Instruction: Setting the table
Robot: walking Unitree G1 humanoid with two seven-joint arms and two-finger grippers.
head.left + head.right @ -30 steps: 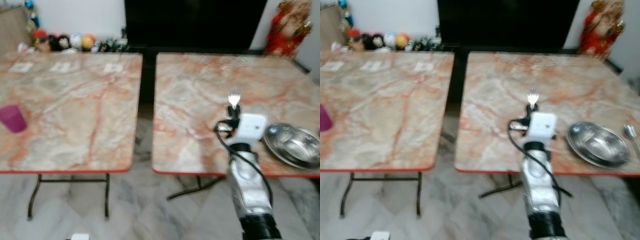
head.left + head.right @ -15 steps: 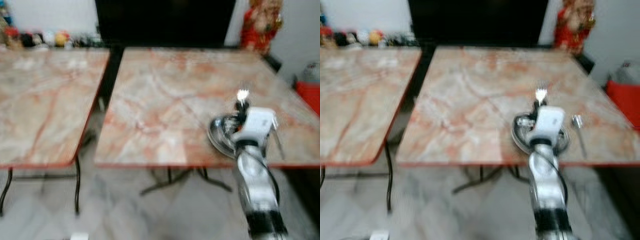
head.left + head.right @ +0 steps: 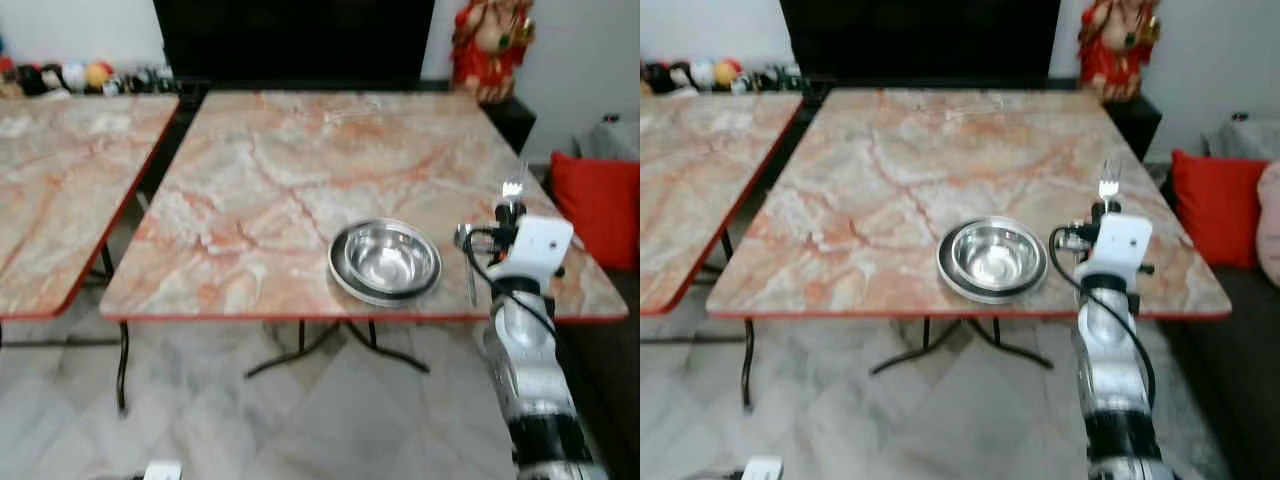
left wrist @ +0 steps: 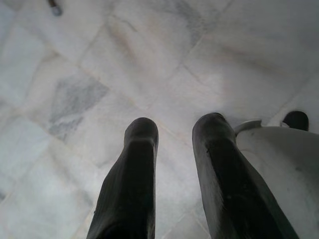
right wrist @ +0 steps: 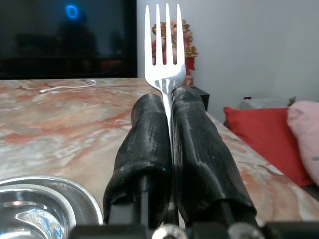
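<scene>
While the left gripper [image 4: 172, 174] hangs parted over the floor, the right gripper [image 5: 169, 124] pinches the fork [image 5: 164, 45] about level, tines beyond its fingers, bowl [image 3: 385, 260] just beside them on the table [image 3: 260, 180].

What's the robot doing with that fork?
The robot is setting the table. Its right hand is shut on a fork, held about level with the prongs forward, over the table's right edge. A shiny metal bowl sits near the front edge, with a spoon beside it. The left hand hangs open over the floor.
</scene>
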